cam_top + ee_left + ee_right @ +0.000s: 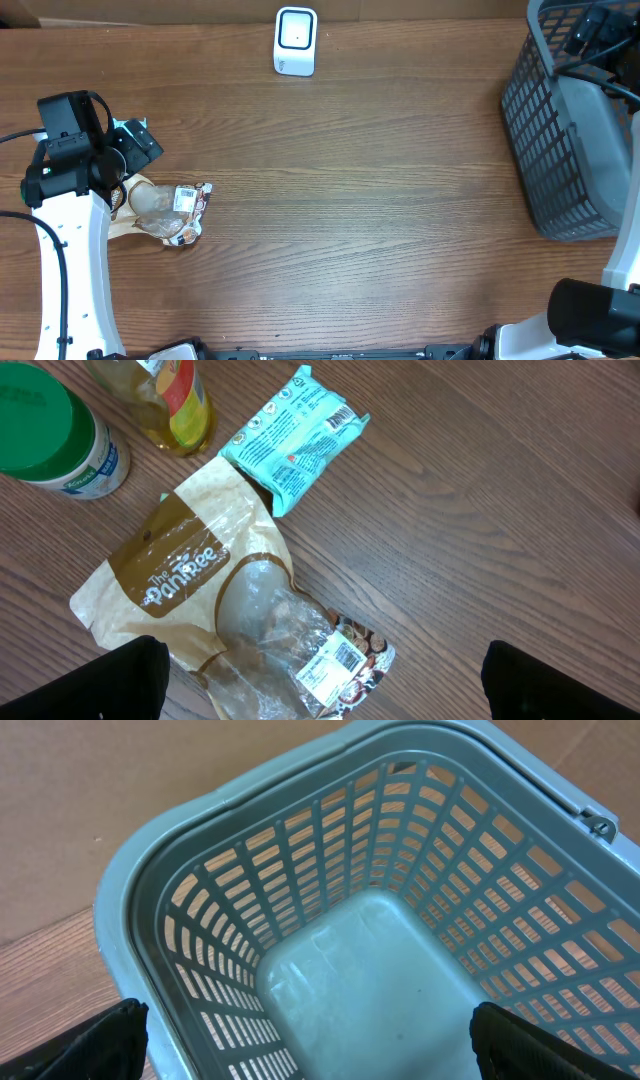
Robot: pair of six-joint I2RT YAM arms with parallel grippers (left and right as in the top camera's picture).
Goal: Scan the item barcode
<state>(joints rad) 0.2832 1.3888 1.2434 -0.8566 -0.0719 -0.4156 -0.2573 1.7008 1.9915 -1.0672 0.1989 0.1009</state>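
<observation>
The item, a tan and clear "Panbee" bag (190,570), lies flat on the wooden table at the left (165,212). A white barcode label (335,660) faces up at its clear end. My left gripper (322,680) hovers over the bag, open, its dark fingers (120,680) wide on either side of that end and touching nothing. In the overhead view the left gripper (135,143) sits just above the bag. The white scanner (295,40) stands at the table's back edge. My right gripper (310,1045) hangs open and empty over the grey basket (130,890).
A teal packet (295,435), a green-lidded jar (50,430) and a bottle of yellow liquid (175,400) stand close behind the bag. The grey mesh basket (560,140) fills the right edge of the table, with the right gripper (597,28) above its back corner.
</observation>
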